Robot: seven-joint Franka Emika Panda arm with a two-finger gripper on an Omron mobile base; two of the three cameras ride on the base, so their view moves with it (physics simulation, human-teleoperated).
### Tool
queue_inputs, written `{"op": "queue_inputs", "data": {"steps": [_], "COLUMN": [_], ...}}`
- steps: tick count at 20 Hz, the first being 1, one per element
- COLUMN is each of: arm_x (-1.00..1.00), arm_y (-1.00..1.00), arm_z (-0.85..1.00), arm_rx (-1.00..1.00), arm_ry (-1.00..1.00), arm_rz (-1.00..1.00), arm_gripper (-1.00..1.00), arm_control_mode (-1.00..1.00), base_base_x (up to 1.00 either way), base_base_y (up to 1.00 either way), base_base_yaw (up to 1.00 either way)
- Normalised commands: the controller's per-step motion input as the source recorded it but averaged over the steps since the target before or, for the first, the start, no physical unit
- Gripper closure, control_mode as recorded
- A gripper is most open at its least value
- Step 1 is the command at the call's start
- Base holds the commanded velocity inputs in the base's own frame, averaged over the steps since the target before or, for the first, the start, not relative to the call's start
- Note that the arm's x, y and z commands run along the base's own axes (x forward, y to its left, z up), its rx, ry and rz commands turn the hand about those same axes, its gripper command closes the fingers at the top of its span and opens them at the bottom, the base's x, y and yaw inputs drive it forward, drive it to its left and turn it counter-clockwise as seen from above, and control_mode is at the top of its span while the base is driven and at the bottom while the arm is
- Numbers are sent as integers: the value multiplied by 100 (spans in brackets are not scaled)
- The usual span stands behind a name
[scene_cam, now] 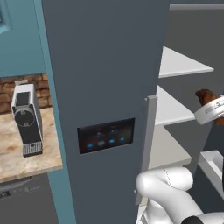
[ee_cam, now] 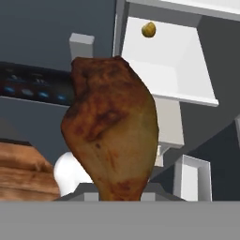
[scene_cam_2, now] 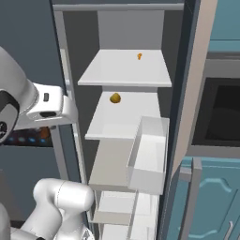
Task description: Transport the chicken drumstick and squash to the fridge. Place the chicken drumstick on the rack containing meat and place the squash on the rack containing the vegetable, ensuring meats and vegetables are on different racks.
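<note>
Drumstick gripped in front of the open fridge

The gripper [ee_cam: 123,197] pinches the chicken drumstick [ee_cam: 111,126] upright by its lower end, near the fridge [scene_cam: 105,65] and its white shelves [scene_cam_2: 124,70]. A small yellow-brown item [scene_cam_2: 115,98] lies on the middle shelf; a coffee machine [scene_cam: 27,118] stands on the left counter.

The chicken drumstick [ee_cam: 110,126] was a brown, mottled, cooked piece, its plump end up in the hand view and tapering down toward the bottom edge; in the left base view a small part of it [scene_cam: 205,97] showed at the right edge, in front of the open fridge. The fridge [scene_cam: 105,87] was tall and slate-grey, with a dark panel of small blue-lit icons on its closed door and a long grey vertical handle. Its other side stood open, showing white shelves [scene_cam_2: 124,70] inside.
</note>
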Motion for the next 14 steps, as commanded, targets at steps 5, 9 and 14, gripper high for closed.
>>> {"op": "queue_inputs", "data": {"steps": [5, 9, 14], "arm_x": [-14, -3, 37], "arm_y": [-19, -27, -6], "arm_z": [10, 17, 16], "arm_rx": [0, 0, 0], "arm_ry": [-12, -29, -15], "arm_rz": [1, 0, 0], "arm_gripper": [100, 100, 100], "arm_control_mode": [-100, -100, -100], "base_base_x": [8, 0, 0], "base_base_y": [0, 0, 0], "base_base_yaw": [1, 0, 0]}}
